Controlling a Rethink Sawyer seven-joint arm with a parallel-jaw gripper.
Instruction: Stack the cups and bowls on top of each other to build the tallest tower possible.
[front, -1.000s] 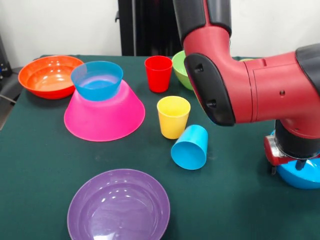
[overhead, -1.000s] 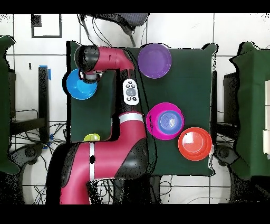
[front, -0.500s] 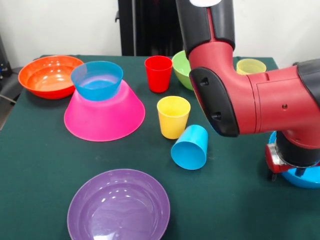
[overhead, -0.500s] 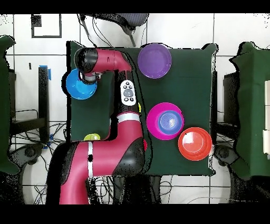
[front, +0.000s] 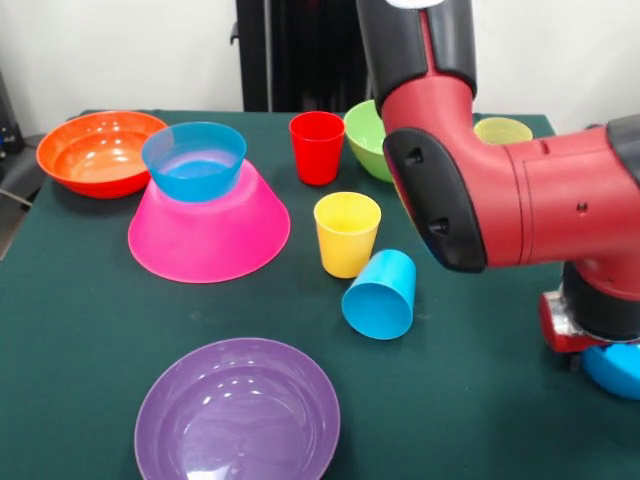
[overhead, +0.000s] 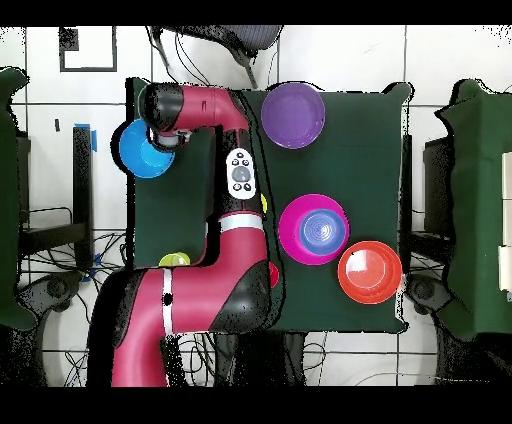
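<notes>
The tower is an upside-down pink bowl (front: 210, 232) (overhead: 292, 212) with a small blue bowl (front: 195, 160) (overhead: 322, 230) upright on it. An orange bowl (front: 100, 150) (overhead: 370, 272) sits beside it, and a purple bowl (front: 237, 410) (overhead: 293, 114) lies at the near edge. In the middle stand a red cup (front: 317, 147) and a yellow cup (front: 346, 233); a blue cup (front: 381, 294) lies on its side. A green bowl (front: 362, 135) and a pale yellow cup (front: 503, 131) are half hidden by the arm. My gripper (front: 575, 352) (overhead: 165, 143) is shut on the rim of a medium blue bowl (front: 618, 372) (overhead: 140, 155).
The medium blue bowl overhangs the table's side edge (overhead: 131, 190) in the overhead view. My bulky red arm (front: 500, 190) covers the table's right half in the front view. Chairs and cables surround the table.
My gripper and the medium blue bowl have moved together toward the table's side edge and nearer the front camera. The other cups and bowls have not moved.
</notes>
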